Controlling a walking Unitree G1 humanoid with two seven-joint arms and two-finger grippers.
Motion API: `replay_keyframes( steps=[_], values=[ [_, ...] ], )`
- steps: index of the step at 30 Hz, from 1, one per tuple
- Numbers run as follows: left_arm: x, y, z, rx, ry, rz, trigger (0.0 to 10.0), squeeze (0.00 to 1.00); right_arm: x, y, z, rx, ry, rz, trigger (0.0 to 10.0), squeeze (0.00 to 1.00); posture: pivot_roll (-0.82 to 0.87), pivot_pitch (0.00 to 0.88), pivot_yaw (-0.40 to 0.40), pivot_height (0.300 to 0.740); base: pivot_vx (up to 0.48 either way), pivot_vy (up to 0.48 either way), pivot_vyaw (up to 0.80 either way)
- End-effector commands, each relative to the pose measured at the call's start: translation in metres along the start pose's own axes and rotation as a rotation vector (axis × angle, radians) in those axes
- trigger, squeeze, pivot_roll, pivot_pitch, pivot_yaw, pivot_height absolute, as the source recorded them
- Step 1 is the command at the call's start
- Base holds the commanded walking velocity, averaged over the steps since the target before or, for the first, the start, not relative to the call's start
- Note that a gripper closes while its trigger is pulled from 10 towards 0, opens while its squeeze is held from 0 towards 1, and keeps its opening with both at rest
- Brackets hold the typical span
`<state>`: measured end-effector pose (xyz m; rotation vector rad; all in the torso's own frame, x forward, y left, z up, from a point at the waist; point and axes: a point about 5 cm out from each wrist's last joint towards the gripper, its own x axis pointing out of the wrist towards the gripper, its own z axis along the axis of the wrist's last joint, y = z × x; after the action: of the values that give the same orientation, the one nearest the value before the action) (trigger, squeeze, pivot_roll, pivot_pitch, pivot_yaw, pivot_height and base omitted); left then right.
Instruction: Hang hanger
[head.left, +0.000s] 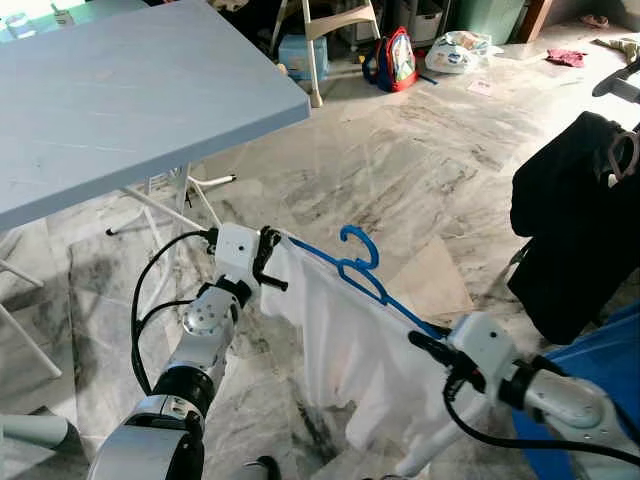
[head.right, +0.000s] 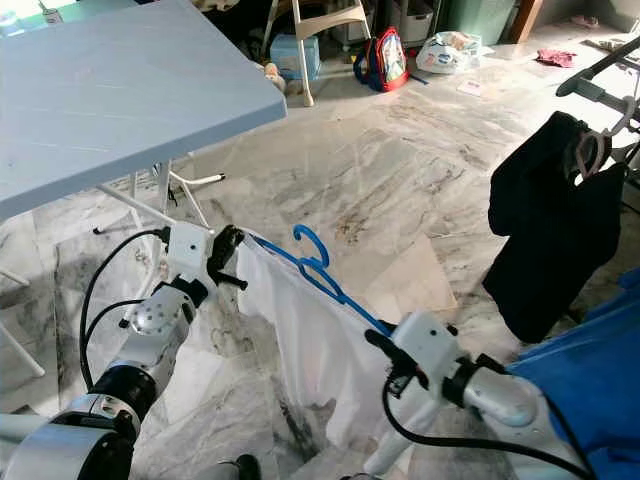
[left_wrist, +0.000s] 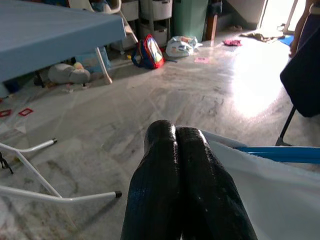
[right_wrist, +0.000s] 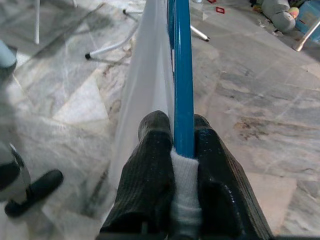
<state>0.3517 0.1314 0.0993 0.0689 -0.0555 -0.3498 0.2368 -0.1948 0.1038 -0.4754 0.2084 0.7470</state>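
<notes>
The right hand clamps the blue plastic hanger (head.left: 362, 272) mid-frame; the left hand (head.left: 268, 262) pinches the garment's corner. White cloth garment (head.left: 345, 360) could probably slide off if tilted.

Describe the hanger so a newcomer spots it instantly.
Right of the pale blue folding table, above the marble floor, the left gripper and right gripper stretch a white garment between them. The blue plastic hanger runs along its top edge, hook up: the one bright blue piece there.
</notes>
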Motion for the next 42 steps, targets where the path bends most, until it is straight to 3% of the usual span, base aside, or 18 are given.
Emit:
replay_keyframes(
  steps=[1,6,14,17,19,20,21,22,23,24,28,31,42],
  values=[
    [-0.002,0.019,0.006,0.014,-0.028,0.100,0.0,0.00,-0.014,-0.009,-0.013,0.002,0.065,-0.032,10.0,0.00,-0.09,0.165,0.023,0.740,0.000,0.000,0.00],
    [-0.003,0.022,0.005,0.034,-0.013,0.118,0.0,0.00,-0.033,-0.027,-0.013,0.007,0.067,-0.061,10.0,0.00,-0.09,0.165,0.025,0.740,0.000,0.000,0.00],
    [-0.003,0.027,0.003,0.028,0.008,0.146,0.0,0.00,-0.049,-0.040,0.000,0.060,0.004,-0.057,10.0,0.00,-0.09,0.165,0.026,0.740,0.000,0.000,0.00],
    [-0.003,0.022,0.001,0.021,0.014,0.124,0.0,0.00,-0.048,-0.043,0.006,0.069,-0.031,-0.067,10.0,0.00,-0.09,0.165,0.026,0.740,0.000,0.000,0.00],
    [-0.002,0.009,-0.003,-0.005,0.020,0.046,0.0,0.00,-0.044,-0.044,0.015,0.077,-0.068,-0.060,10.0,0.00,-0.09,0.165,0.025,0.740,0.000,0.000,0.00],
    [-0.002,0.006,-0.004,-0.004,0.022,0.032,6.1,0.00,-0.043,-0.044,0.017,0.073,-0.077,-0.063,10.0,0.00,-0.09,0.165,0.025,0.740,0.000,0.000,0.00],
    [-0.002,-0.001,-0.005,-0.020,0.013,0.003,10.0,0.00,-0.038,-0.044,0.022,0.080,-0.107,-0.070,10.0,0.00,-0.09,0.164,0.024,0.740,0.000,0.000,0.00],
    [-0.002,-0.005,-0.005,-0.035,0.004,-0.010,10.0,0.49,-0.035,-0.044,0.025,0.080,-0.122,-0.074,10.0,0.00,-0.09,0.163,0.024,0.740,0.000,0.000,0.00],
    [-0.002,-0.008,-0.005,-0.045,-0.002,-0.017,10.0,0.49,-0.033,-0.044,0.027,0.079,-0.130,-0.076,10.0,0.00,-0.09,0.163,0.024,0.740,0.000,0.000,0.00],
    [-0.001,-0.012,-0.005,-0.062,-0.010,-0.030,10.0,1.00,-0.029,-0.044,0.029,0.067,-0.137,-0.093,10.0,0.00,-0.09,0.163,0.023,0.740,0.000,0.000,0.00],
    [0.000,-0.026,-0.003,-0.110,-0.044,-0.055,10.0,1.00,-0.011,-0.038,0.031,0.054,-0.159,-0.135,10.0,0.00,-0.08,0.159,0.020,0.740,0.000,0.000,0.00],
    [0.000,-0.030,0.004,-0.138,-0.116,-0.037,10.0,1.00,0.004,-0.020,0.030,0.069,-0.160,-0.100,10.0,0.00,-0.08,0.159,0.016,0.740,0.000,0.000,0.00],
    [0.003,-0.044,0.022,-0.232,-0.230,-0.116,10.0,1.00,0.020,-0.006,0.031,0.087,-0.166,-0.109,10.0,0.00,-0.09,0.166,0.020,0.740,0.000,0.000,0.00]
  ],
)
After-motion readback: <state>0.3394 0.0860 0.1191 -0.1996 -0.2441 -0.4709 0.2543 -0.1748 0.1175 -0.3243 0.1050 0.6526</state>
